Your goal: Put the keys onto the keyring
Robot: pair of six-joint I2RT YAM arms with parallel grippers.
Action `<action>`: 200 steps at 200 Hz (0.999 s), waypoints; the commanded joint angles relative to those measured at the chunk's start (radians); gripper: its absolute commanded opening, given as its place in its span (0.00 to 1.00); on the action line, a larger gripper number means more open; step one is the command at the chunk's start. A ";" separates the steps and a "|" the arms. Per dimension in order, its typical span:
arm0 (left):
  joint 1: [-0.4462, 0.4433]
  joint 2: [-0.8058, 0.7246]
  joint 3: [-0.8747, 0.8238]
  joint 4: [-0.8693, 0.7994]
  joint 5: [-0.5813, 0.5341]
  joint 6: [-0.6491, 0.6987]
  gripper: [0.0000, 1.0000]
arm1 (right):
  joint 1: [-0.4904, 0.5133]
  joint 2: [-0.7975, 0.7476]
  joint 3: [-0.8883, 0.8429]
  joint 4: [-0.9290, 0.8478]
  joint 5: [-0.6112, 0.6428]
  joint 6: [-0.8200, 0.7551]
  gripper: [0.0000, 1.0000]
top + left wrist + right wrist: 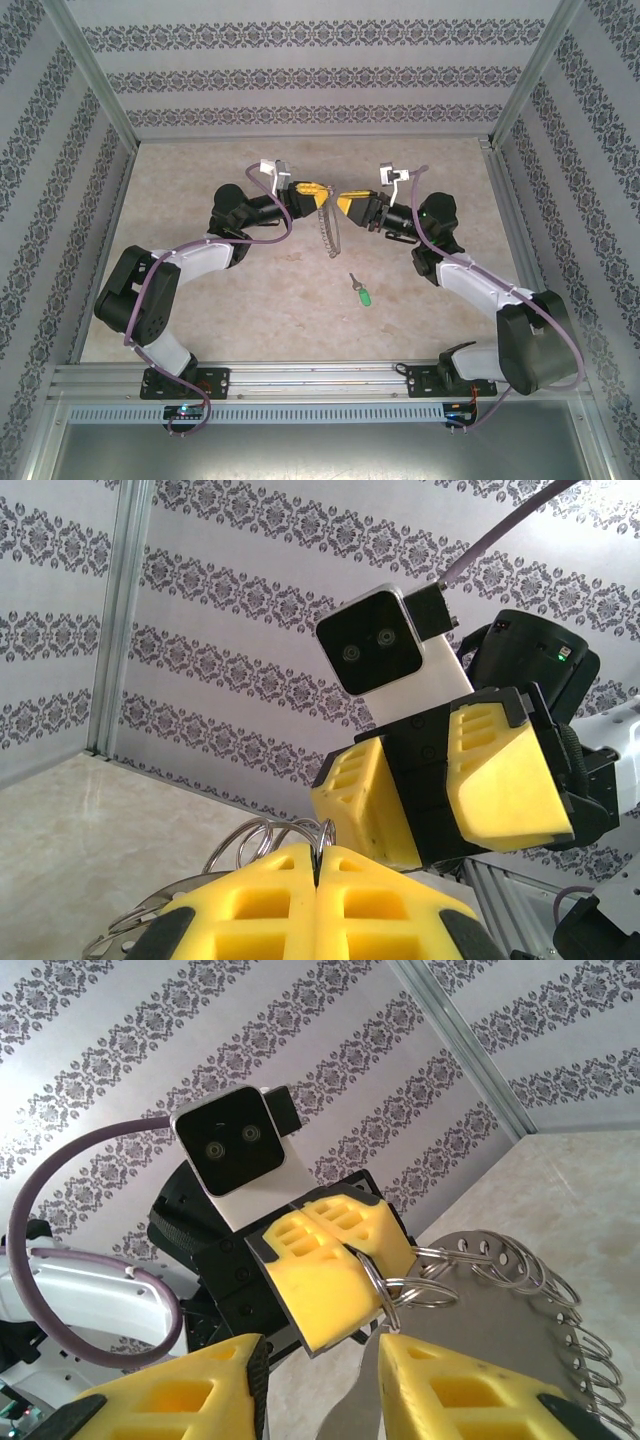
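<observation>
The keyring (328,232) is a flat grey metal piece with small split rings along its rim, hanging above the table between both arms. My left gripper (316,190) is shut on one of those split rings (385,1278), pinched at the fingertips (340,865). My right gripper (341,204) faces it with its jaws apart, and the narrow lower part of the keyring (490,1340) hangs outside the gap between its fingers. The key (362,292), green-headed with a short silver blade, lies loose on the table in front of the ring, held by nothing.
Patterned walls and metal posts (95,90) enclose the beige tabletop (200,190). The arm bases sit on the rail (300,378) at the near edge. The right gripper's yellow fingers (500,780) stand close in front of the left gripper.
</observation>
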 commanded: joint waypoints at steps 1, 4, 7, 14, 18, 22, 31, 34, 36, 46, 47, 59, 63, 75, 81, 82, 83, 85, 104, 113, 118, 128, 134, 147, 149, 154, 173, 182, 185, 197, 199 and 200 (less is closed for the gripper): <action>0.005 -0.035 0.015 0.029 0.028 -0.005 0.00 | 0.005 -0.020 -0.013 0.030 -0.001 -0.025 0.35; 0.005 -0.034 0.014 0.029 0.029 -0.007 0.00 | 0.006 -0.018 -0.011 0.031 -0.001 -0.025 0.35; 0.005 -0.035 0.015 0.029 0.029 -0.007 0.00 | 0.007 -0.016 -0.010 0.031 -0.001 -0.024 0.35; 0.005 -0.034 0.016 0.027 0.029 -0.007 0.00 | 0.011 -0.014 -0.004 0.033 -0.002 -0.024 0.35; 0.005 -0.033 0.017 0.024 0.030 -0.007 0.00 | 0.013 -0.012 -0.001 0.033 -0.002 -0.024 0.34; 0.005 -0.032 0.018 0.024 0.031 -0.008 0.00 | 0.015 -0.012 0.002 0.032 -0.003 -0.024 0.34; 0.005 -0.031 0.020 0.023 0.032 -0.011 0.00 | 0.020 -0.008 0.010 0.029 -0.002 -0.026 0.34; 0.005 -0.032 0.021 0.023 0.032 -0.012 0.00 | 0.022 -0.005 0.014 0.029 -0.003 -0.026 0.34; 0.005 -0.032 0.020 0.023 0.032 -0.013 0.00 | 0.023 -0.004 0.016 0.029 -0.004 -0.027 0.33; 0.005 -0.030 0.022 0.023 0.033 -0.014 0.00 | 0.029 0.003 0.026 0.029 -0.006 -0.026 0.33; 0.004 -0.030 0.022 0.022 0.033 -0.014 0.00 | 0.029 0.004 0.027 0.029 -0.005 -0.026 0.33; 0.005 -0.029 0.025 0.022 0.033 -0.016 0.00 | 0.036 0.013 0.042 0.024 -0.007 -0.027 0.32; 0.005 -0.029 0.025 0.022 0.033 -0.017 0.00 | 0.038 0.017 0.047 0.024 -0.007 -0.027 0.32; 0.005 -0.025 0.028 0.023 0.033 -0.020 0.00 | 0.044 0.028 0.061 0.025 -0.008 -0.028 0.31; 0.005 -0.026 0.029 0.023 0.035 -0.020 0.00 | 0.046 0.034 0.067 0.025 -0.010 -0.028 0.30; 0.005 -0.026 0.028 0.023 0.035 -0.020 0.00 | 0.047 0.035 0.068 0.025 -0.010 -0.028 0.30; 0.005 -0.026 0.028 0.023 0.035 -0.020 0.00 | 0.048 0.035 0.069 0.025 -0.010 -0.028 0.30; 0.005 -0.025 0.028 0.023 0.035 -0.020 0.00 | 0.048 0.037 0.071 0.025 -0.011 -0.028 0.30; 0.004 -0.025 0.029 0.023 0.035 -0.022 0.00 | 0.051 0.048 0.086 0.025 -0.012 -0.027 0.28; 0.005 -0.024 0.029 0.023 0.035 -0.022 0.00 | 0.053 0.052 0.090 0.026 -0.013 -0.027 0.27; 0.005 -0.023 0.030 0.024 0.035 -0.022 0.00 | 0.054 0.054 0.090 0.026 -0.014 -0.027 0.27; 0.005 -0.022 0.030 0.025 0.034 -0.022 0.00 | 0.049 0.051 0.087 0.025 -0.013 -0.027 0.27; 0.005 -0.023 0.029 0.025 0.036 -0.022 0.00 | 0.046 0.046 0.080 0.025 -0.009 -0.028 0.27; 0.005 -0.023 0.031 0.023 0.037 -0.023 0.00 | 0.029 0.028 0.057 0.021 -0.005 -0.032 0.27; 0.005 -0.023 0.031 0.023 0.038 -0.023 0.00 | 0.025 0.024 0.052 0.021 -0.003 -0.032 0.27; 0.004 -0.022 0.030 0.023 0.038 -0.022 0.00 | 0.017 0.014 0.040 0.019 0.003 -0.033 0.27; 0.005 -0.022 0.030 0.024 0.039 -0.023 0.00 | 0.001 -0.014 0.009 -0.002 0.013 -0.047 0.27; 0.005 -0.022 0.031 0.024 0.040 -0.024 0.00 | -0.002 -0.020 0.002 -0.012 0.012 -0.055 0.27; 0.004 -0.022 0.031 0.025 0.040 -0.025 0.00 | -0.003 -0.020 0.001 -0.014 0.013 -0.056 0.27; 0.005 -0.022 0.029 0.028 0.039 -0.026 0.00 | -0.003 -0.018 -0.003 -0.013 0.012 -0.056 0.28; 0.005 -0.023 0.029 0.029 0.039 -0.026 0.00 | -0.001 -0.017 -0.003 -0.013 0.012 -0.055 0.28; 0.004 -0.023 0.029 0.029 0.039 -0.026 0.00 | -0.001 -0.017 -0.004 -0.013 0.012 -0.055 0.28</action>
